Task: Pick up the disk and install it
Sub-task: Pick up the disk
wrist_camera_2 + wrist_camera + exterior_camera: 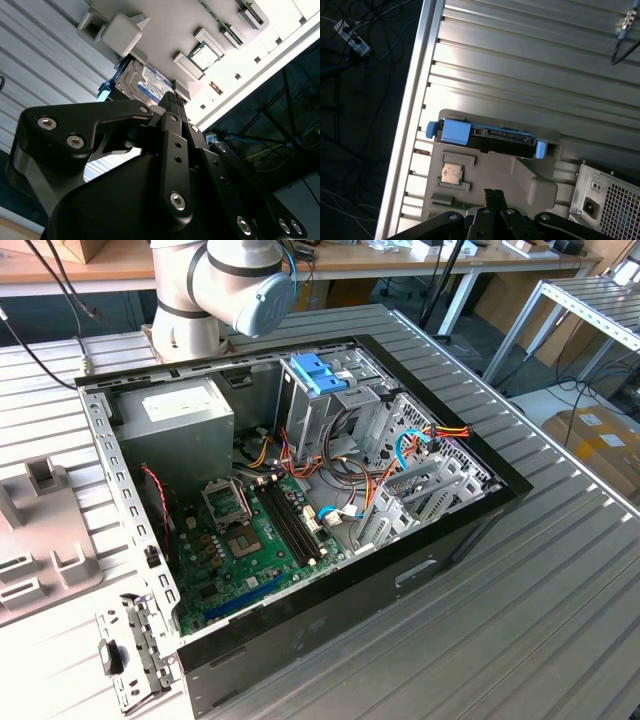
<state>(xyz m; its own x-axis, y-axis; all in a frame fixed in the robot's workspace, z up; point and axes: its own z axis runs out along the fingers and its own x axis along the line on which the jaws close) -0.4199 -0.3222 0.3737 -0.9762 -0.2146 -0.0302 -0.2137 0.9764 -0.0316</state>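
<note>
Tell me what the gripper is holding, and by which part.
Nothing. The gripper is apart from the disk, which lies in its grey holder.

The disk (490, 139) sits uncovered along the edge of its grey holder (520, 175), with bare ribbed table (520, 60) just beside it, while inside the open computer case (440, 540) loose cables (352, 465) crowd the space beside the blue-clipped cage (318, 380).

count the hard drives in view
1. The disk sits in the grey holder tray on the table, in both wrist views. More could be hidden inside the drive cage of the open computer case.
</note>
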